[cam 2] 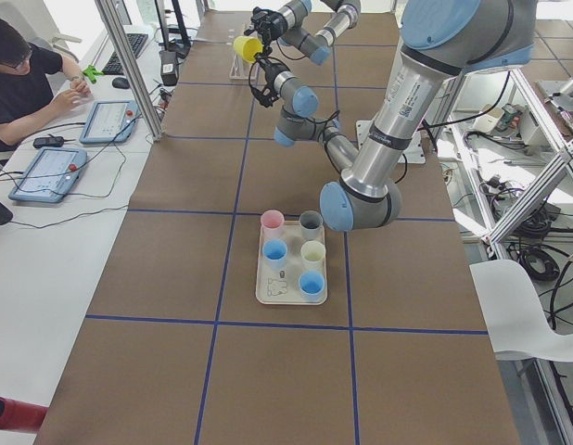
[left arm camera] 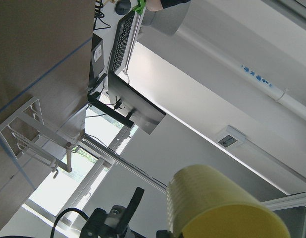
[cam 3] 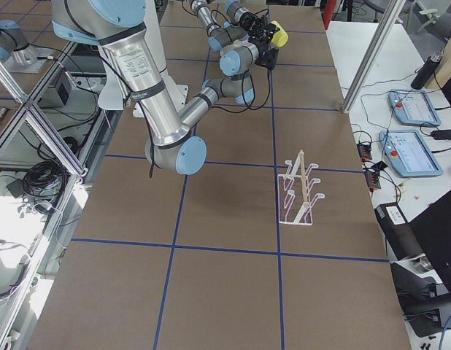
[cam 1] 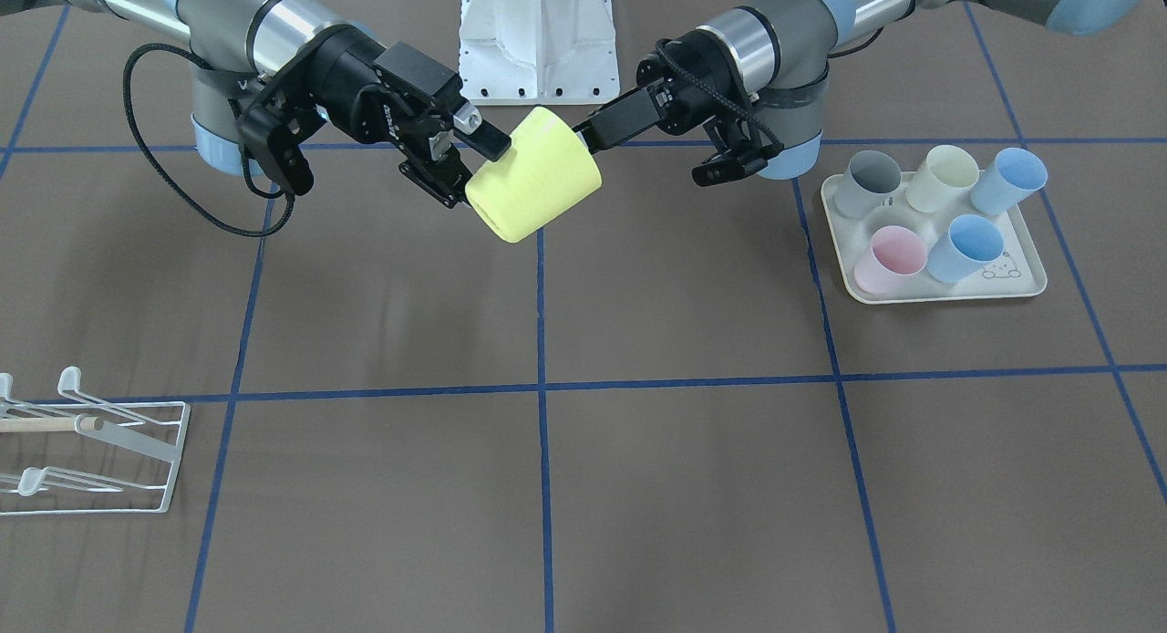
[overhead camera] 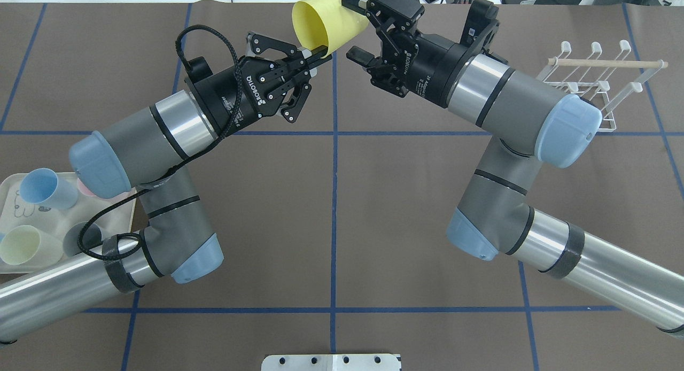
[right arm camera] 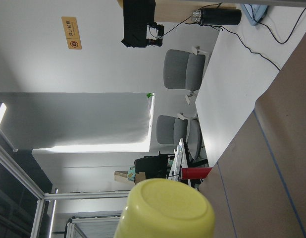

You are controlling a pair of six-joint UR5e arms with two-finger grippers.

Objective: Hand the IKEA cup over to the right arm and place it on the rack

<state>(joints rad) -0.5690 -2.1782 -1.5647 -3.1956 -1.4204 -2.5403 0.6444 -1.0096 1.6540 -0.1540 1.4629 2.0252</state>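
Cup (cam 1: 538,181) in left jaws; right jaws spread.

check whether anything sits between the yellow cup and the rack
Nothing visible does. The yellow cup is held above mid-table, and the table from there to the rack is bare. The tray lies on the opposite side.

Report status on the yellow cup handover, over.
Left gripper shut on yellow cup rim, cup mid-air. Right gripper open, straddling cup's base, not yet closed. Rack empty; no obstacle seen toward it.
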